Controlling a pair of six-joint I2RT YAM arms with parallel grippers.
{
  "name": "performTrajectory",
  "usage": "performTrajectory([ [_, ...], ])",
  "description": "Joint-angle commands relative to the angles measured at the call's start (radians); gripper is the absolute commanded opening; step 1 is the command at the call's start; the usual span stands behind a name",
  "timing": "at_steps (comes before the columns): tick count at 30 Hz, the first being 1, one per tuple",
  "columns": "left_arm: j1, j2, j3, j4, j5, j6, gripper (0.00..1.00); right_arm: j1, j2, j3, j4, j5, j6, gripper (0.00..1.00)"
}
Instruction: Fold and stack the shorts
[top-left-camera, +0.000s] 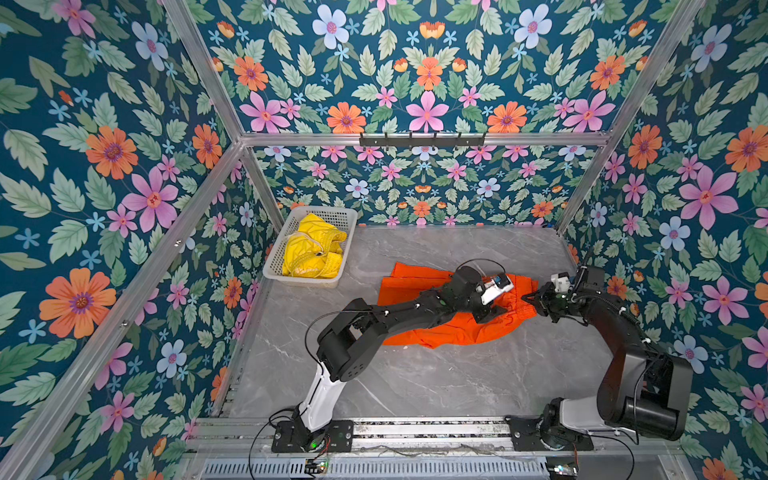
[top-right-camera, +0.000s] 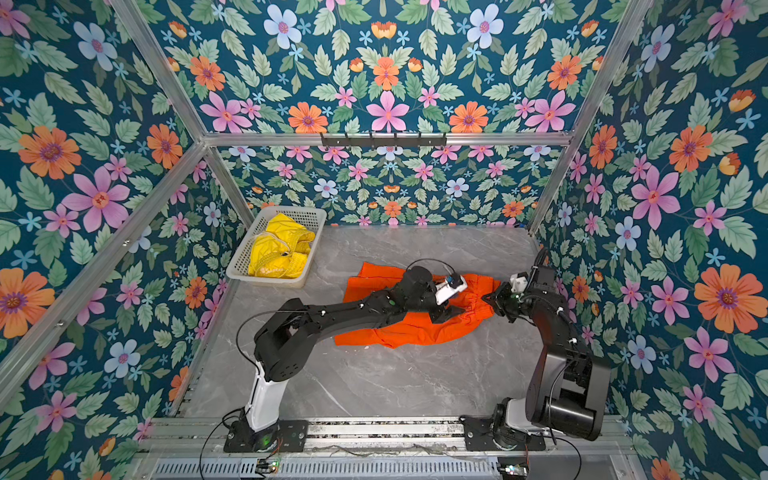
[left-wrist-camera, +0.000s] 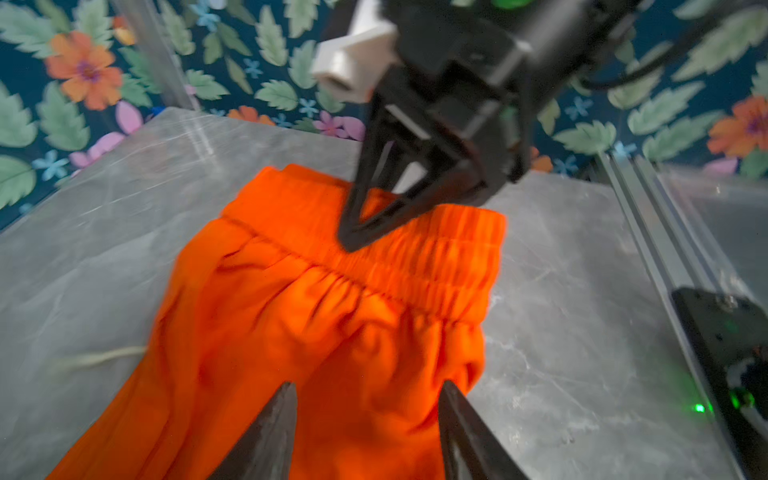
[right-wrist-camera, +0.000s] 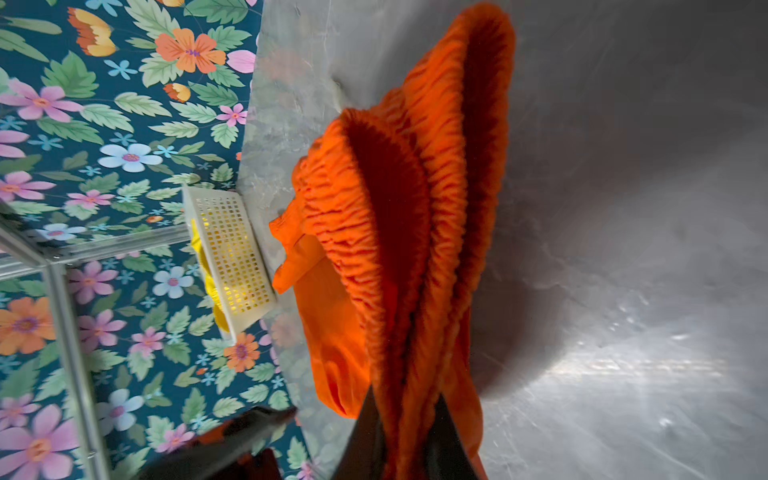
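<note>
The orange shorts (top-left-camera: 449, 328) (top-right-camera: 415, 330) lie spread and rumpled on the grey table, with the elastic waistband toward the right. My right gripper (top-left-camera: 524, 298) (top-right-camera: 486, 298) (right-wrist-camera: 405, 399) is shut on the bunched waistband (right-wrist-camera: 386, 208); in the left wrist view its tip (left-wrist-camera: 351, 243) pinches the band's edge. My left gripper (top-left-camera: 496, 311) (top-right-camera: 453, 311) (left-wrist-camera: 369, 388) is open just above the orange fabric (left-wrist-camera: 332, 316) below the waistband, with nothing between its fingers. The yellow shorts (top-left-camera: 311, 251) (top-right-camera: 278, 253) lie crumpled in the basket.
The white perforated basket (top-left-camera: 299, 281) (top-right-camera: 266, 280) (right-wrist-camera: 232, 249) stands at the back left corner of the table. A whitish drawstring (left-wrist-camera: 95, 359) trails on the table beside the orange shorts. Floral walls and aluminium posts enclose the table.
</note>
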Motion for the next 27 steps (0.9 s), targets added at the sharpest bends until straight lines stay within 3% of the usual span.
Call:
performTrajectory([
  [1, 0.077, -0.057, -0.052, -0.110, -0.063, -0.315, 0.55, 0.000, -0.015, 0.092, -0.213, 0.132, -0.159, 0.11],
  [4, 0.179, -0.138, -0.180, -0.125, -0.072, -0.489, 0.53, 0.000, -0.009, 0.170, -0.265, 0.169, -0.204, 0.11],
  [6, 0.237, -0.193, -0.263, -0.117, -0.059, -0.511, 0.53, 0.002, -0.002, 0.208, -0.290, 0.188, -0.231, 0.11],
  [11, 0.318, -0.258, -0.297, -0.232, -0.124, -0.351, 0.56, 0.003, 0.023, 0.231, -0.306, 0.209, -0.248, 0.11],
  [15, 0.391, -0.215, -0.235, -0.318, -0.086, -0.290, 0.54, 0.003, 0.037, 0.222, -0.296, 0.225, -0.234, 0.11],
  [17, 0.399, -0.195, -0.213, -0.336, -0.096, -0.196, 0.54, 0.002, 0.036, 0.216, -0.290, 0.248, -0.234, 0.11],
  [22, 0.413, -0.161, -0.148, -0.373, -0.076, 0.195, 0.55, -0.007, 0.082, 0.192, -0.249, 0.249, -0.203, 0.11],
  [27, 0.424, -0.134, -0.115, -0.433, -0.076, 0.575, 0.58, -0.092, 0.175, 0.171, -0.228, 0.231, -0.155, 0.12],
])
